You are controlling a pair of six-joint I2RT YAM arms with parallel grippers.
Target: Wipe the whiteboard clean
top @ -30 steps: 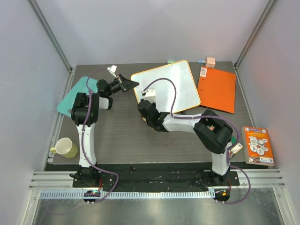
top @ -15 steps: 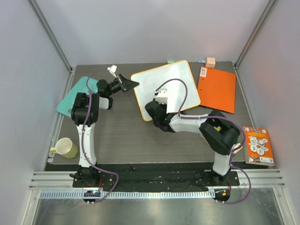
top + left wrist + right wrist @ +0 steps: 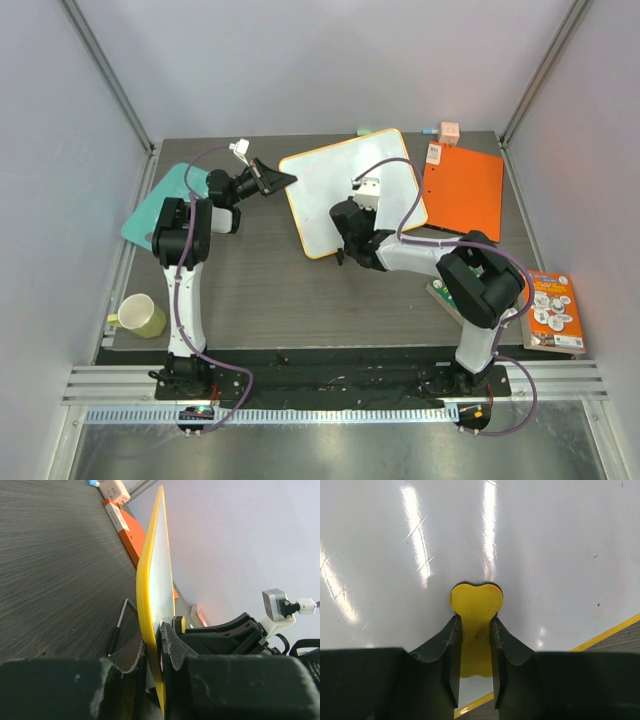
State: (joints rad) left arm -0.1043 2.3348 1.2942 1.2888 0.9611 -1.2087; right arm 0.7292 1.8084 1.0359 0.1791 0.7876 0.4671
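The whiteboard point(image 3: 392, 165) with its orange-yellow rim lies tilted at the back middle of the table, and its surface looks white with only tiny specks point(image 3: 545, 540). My left gripper point(image 3: 284, 180) is shut on the board's left edge; the rim point(image 3: 150, 580) runs between its jaws point(image 3: 152, 647). My right gripper point(image 3: 347, 218) is over the board near its front edge, shut on a yellow eraser point(image 3: 476, 605) pressed flat on the white surface. The same eraser point(image 3: 180, 624) shows just past the left jaws.
An orange folder point(image 3: 462, 190) lies right of the board, with a small pink box point(image 3: 449, 131) behind it. A teal sheet point(image 3: 170, 195) lies at the left, a yellow mug point(image 3: 140, 316) front left and a book point(image 3: 552, 310) front right. A thin bent rod lies by the board.
My right gripper has slid the eraser to the right across the board, from its left front part toward the middle. The left gripper and the board have stayed put.
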